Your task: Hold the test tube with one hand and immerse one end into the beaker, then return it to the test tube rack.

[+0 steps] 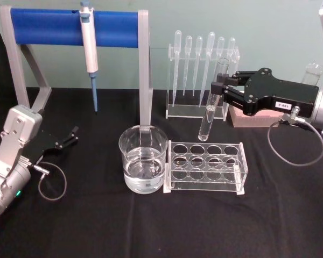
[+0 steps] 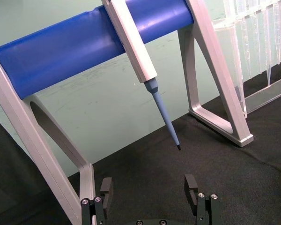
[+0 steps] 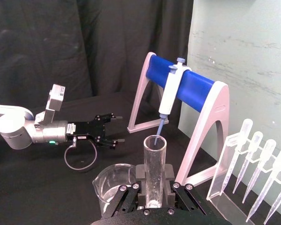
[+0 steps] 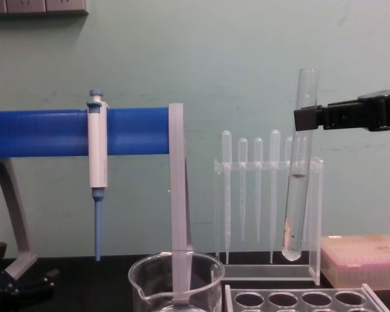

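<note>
Gripping test tube (image 1: 207,121) clear of rack (image 1: 205,186): claw (image 1: 219,88)

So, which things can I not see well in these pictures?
- Chest view: the bottom edge cuts off the beaker, so its water level is unseen.
- Right wrist view: the right gripper hides the test tube below its grip.
- Head view: the white label on the right gripper is too small to read.

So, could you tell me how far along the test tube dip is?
Done: the test tube is out of the rack, upright in the right claw. In hand: it hangs clear of the beaker; whether it has dipped is unclear. Left: dipping it into the beaker, if that hasn't been done, then setting it back in the rack. The left claw rests open, parked.
</note>
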